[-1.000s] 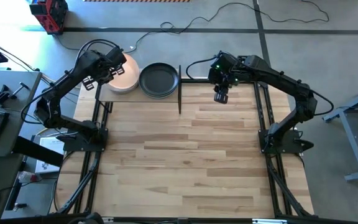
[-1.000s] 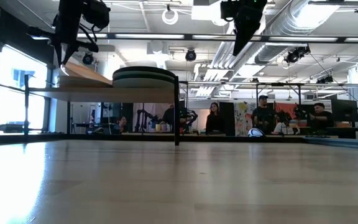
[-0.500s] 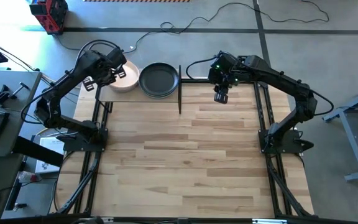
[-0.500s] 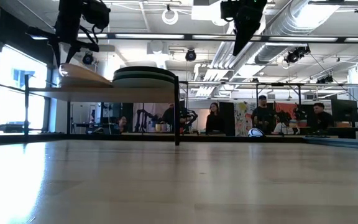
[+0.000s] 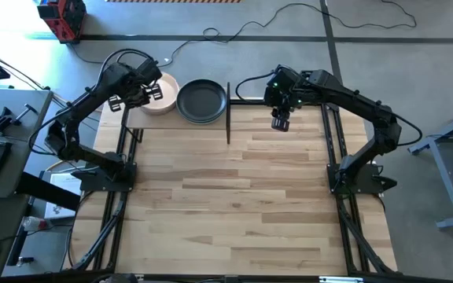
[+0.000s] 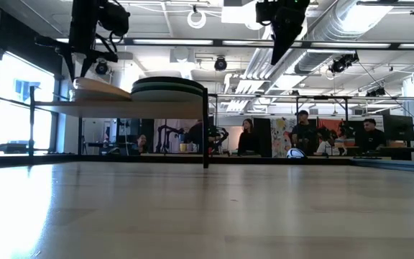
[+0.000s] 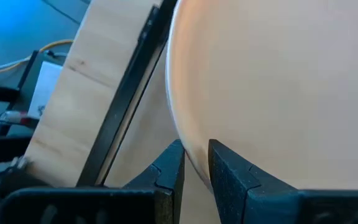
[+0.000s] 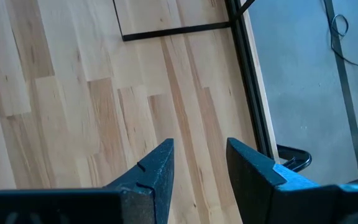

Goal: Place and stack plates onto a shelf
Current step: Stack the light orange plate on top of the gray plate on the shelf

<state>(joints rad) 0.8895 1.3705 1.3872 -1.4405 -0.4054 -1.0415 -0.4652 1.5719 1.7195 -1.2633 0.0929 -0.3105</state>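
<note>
A peach-pink plate (image 5: 162, 96) sits tilted over the left half of the shelf (image 6: 121, 108) at the table's far left corner. My left gripper (image 5: 138, 85) is slightly open around its left rim. Beside it on the shelf's right half stands a stack of plates (image 5: 201, 101) with a black one on top; in the low view the stack (image 6: 167, 88) rests flat on the board. My right gripper (image 5: 279, 123) hangs open and empty above the table's far edge, right of the shelf's black post (image 5: 227, 114). My left gripper has the peach-pink plate's rim (image 7: 188, 158) loose between its two fingers (image 7: 169, 171), on the side toward the table's left edge. It comes from above, slanting down. The plate (image 6: 103, 88) is tilted, its left edge higher and its opposite edge (image 6: 129, 93) low beside the stack.
The planked tabletop (image 5: 234, 196) spreads out in front of the shelf. A black frame bar (image 7: 126, 106) runs along the shelf beside the peach-pink plate. Black arm frames stand at the table's left (image 5: 120, 173) and right (image 5: 340, 169) edges. People sit in the room beyond (image 6: 304, 133).
My left gripper has come down a little with the plate's rim. The plate now lies flatter over the shelf, while its edge by the black stack has stayed where it was. My right arm has kept still.
</note>
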